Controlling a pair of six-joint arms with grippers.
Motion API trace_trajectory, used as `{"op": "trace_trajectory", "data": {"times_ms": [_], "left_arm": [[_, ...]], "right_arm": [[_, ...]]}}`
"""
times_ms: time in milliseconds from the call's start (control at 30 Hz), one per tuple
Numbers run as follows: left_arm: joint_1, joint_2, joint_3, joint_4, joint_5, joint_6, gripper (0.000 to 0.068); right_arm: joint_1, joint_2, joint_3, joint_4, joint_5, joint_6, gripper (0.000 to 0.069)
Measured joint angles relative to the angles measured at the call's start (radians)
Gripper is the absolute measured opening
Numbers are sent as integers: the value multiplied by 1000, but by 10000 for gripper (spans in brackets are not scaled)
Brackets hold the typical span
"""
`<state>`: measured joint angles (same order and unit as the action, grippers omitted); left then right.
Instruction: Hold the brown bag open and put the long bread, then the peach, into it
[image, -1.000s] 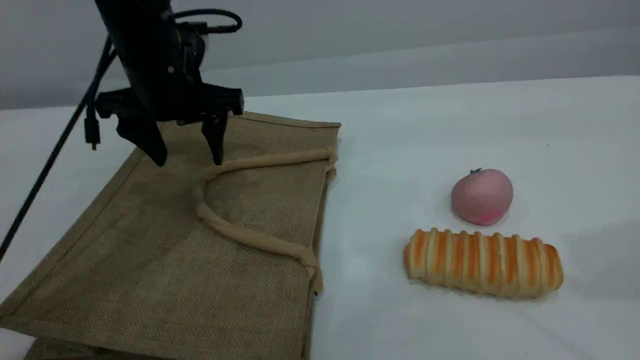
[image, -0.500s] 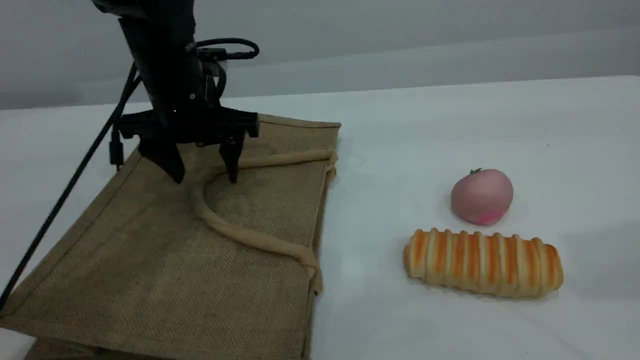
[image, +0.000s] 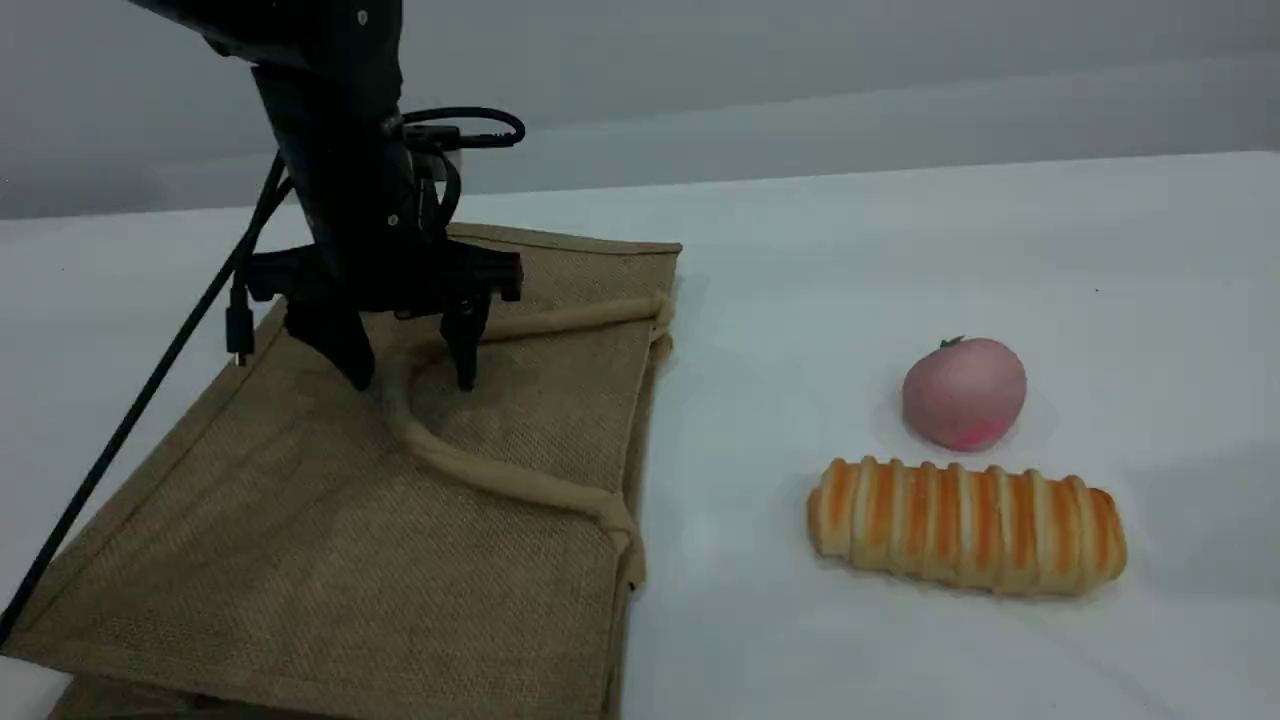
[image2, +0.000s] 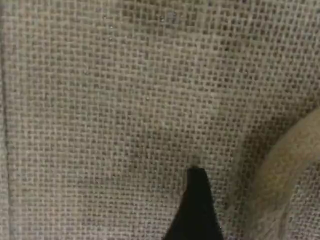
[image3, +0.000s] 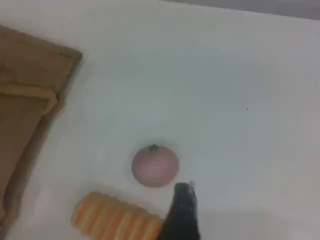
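Note:
The brown bag (image: 300, 520) lies flat on the table's left side, its mouth edge facing right. A beige loop handle (image: 500, 478) rests on top of it. My left gripper (image: 410, 378) stands open and points straight down, its two fingers on either side of the handle's bend, the tips at the weave. In the left wrist view one fingertip (image2: 196, 200) is pressed close to the bag's weave (image2: 125, 100), with the handle (image2: 290, 160) just to its right. The peach (image: 963, 392) and the long bread (image: 965, 525) lie on the table to the right. The right wrist view looks down on the peach (image3: 155, 166) and the bread (image3: 117, 220) from above, with one fingertip (image3: 182, 210) showing and nothing in it.
White table top (image: 900, 230) spreads around the bag and the two toys. A black cable (image: 130, 410) hangs from the left arm across the bag's left edge. The bag's corner (image3: 30, 75) shows at the left of the right wrist view.
The left gripper has moved right and down from above the bag's far edge onto the handle's bend. Its fingers now stand slightly closer together. Bag, peach and bread have not moved.

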<state>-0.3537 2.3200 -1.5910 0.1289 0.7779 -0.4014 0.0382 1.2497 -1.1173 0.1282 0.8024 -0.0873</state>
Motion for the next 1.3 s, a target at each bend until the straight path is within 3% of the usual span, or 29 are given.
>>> {"op": "trace_trajectory", "data": {"times_ms": [133,333,567,833,1067,1300], "left_arm": [[0,0,0,-15,3,0,402],[0,0,0,-53,3,5,97],[2,-44,-41,-53,51,94,92],[2,-166,-230,-52,251,233,92],[2,-248,-346,-52,370,303,92],[2,-309,-378,-59,423,355,92]], "right_arm": [[0,0,0,0,0,0,586],[0,0,0,0,1,0,586],[0,0,1,19,-2,0,586],[0,55,1,26,8,-26,586],[1,100,2,26,19,-30,586],[3,101,2,52,19,-98,586]]}}
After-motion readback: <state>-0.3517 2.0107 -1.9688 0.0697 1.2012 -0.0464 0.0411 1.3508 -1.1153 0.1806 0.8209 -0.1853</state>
